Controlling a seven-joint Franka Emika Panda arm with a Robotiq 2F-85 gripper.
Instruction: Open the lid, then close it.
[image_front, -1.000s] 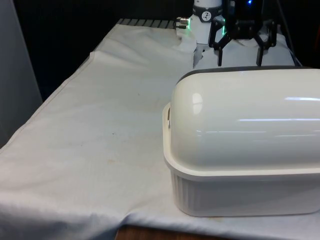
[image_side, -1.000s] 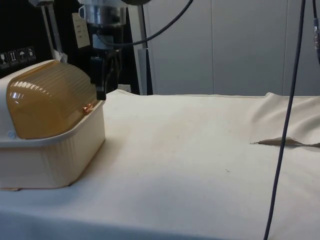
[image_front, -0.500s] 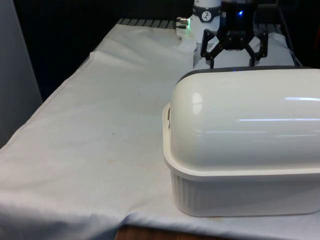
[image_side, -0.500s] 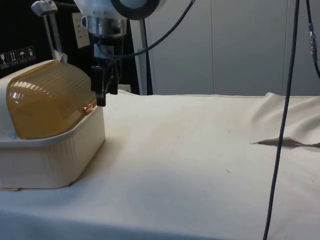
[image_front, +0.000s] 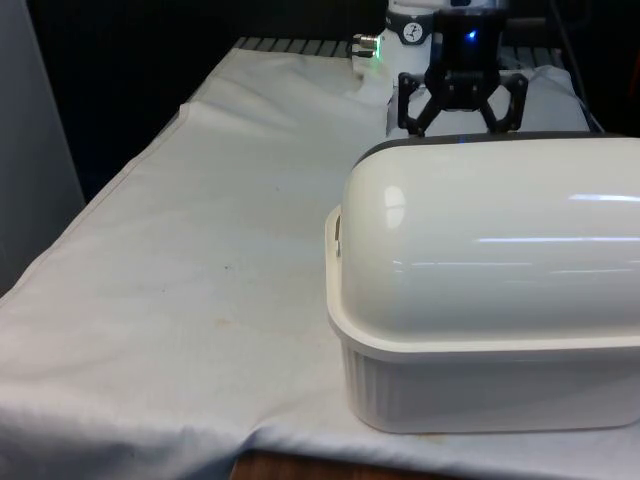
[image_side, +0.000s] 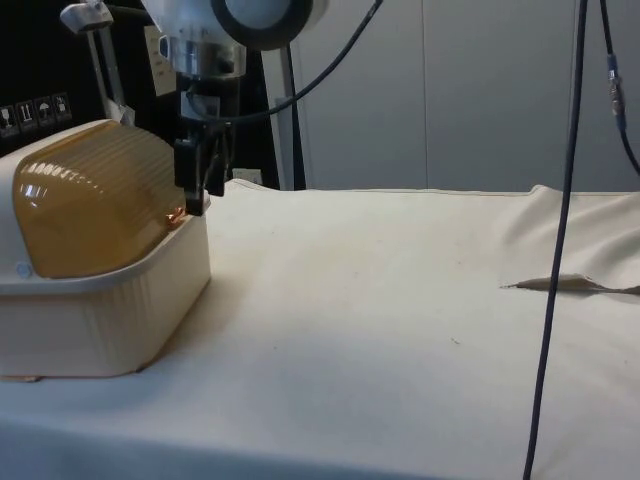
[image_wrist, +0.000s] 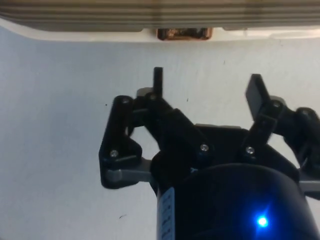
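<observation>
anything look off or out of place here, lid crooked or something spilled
Nothing stands out. The bread box sits square on the cloth with its amber lid shut. The open claw hangs just beside the lid's small copper handle, apart from it.

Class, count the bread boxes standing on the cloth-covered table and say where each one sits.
1: a cream plastic bread box with a domed amber roll-top lid, at the front view's right, just in front of the black two-finger gripper.

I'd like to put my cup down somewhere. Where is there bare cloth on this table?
The cloth lies bare from the bread box to the front view's left edge, and past the box in the side view. It is crowded only at the box's lid handle, where the open gripper hangs.
</observation>
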